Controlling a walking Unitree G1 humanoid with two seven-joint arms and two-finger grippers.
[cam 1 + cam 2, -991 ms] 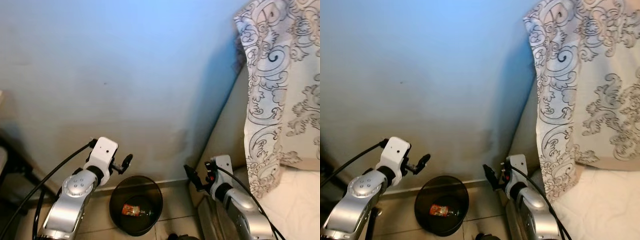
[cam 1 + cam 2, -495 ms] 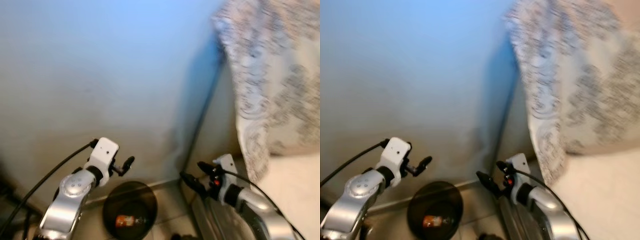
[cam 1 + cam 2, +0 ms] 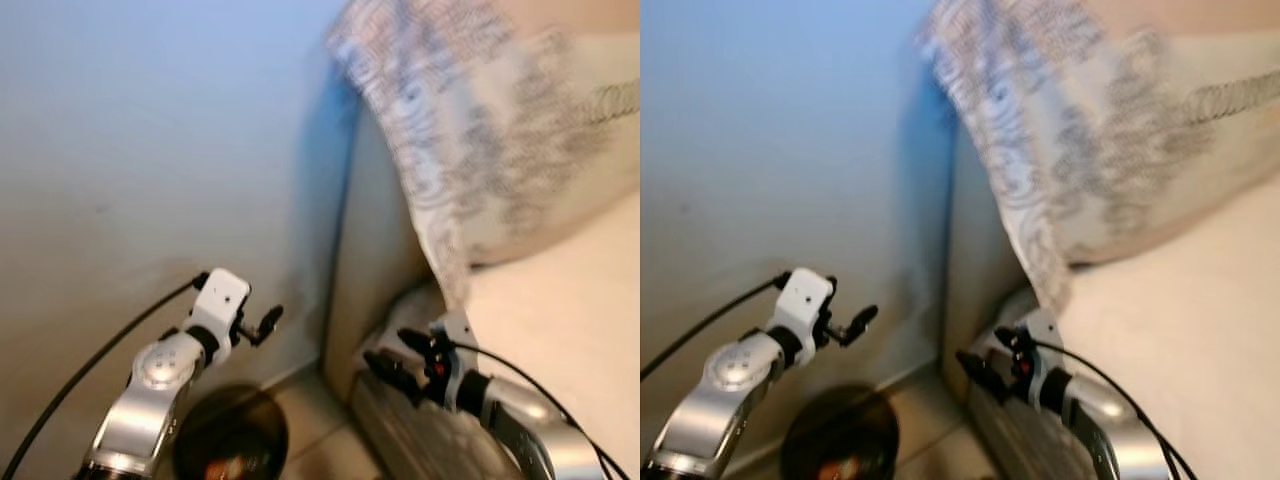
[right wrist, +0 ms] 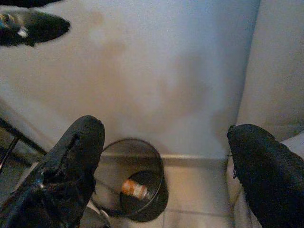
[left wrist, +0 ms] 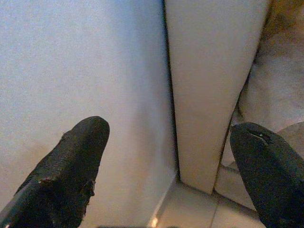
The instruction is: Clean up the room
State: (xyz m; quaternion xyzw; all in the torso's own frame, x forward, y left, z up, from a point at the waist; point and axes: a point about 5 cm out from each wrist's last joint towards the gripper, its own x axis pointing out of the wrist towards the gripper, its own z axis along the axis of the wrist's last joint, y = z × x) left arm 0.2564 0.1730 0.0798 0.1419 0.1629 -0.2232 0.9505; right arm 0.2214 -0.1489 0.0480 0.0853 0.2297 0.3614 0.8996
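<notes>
At lower left of the head view the left claw (image 3: 262,324) hangs spread and empty before the wall (image 3: 150,150), and just below it sits the black bin (image 3: 232,442) on the floor, an orange-labelled item (image 4: 135,188) lying on its side inside; its writing is too blurred to read. Toward the right, the right claw (image 3: 392,368) is likewise spread and empty beside the bed (image 3: 560,330), under the patterned pillow (image 3: 470,130). Judging by this, the left arm is nearer the bin, but nothing loose lies within reach of either claw.
</notes>
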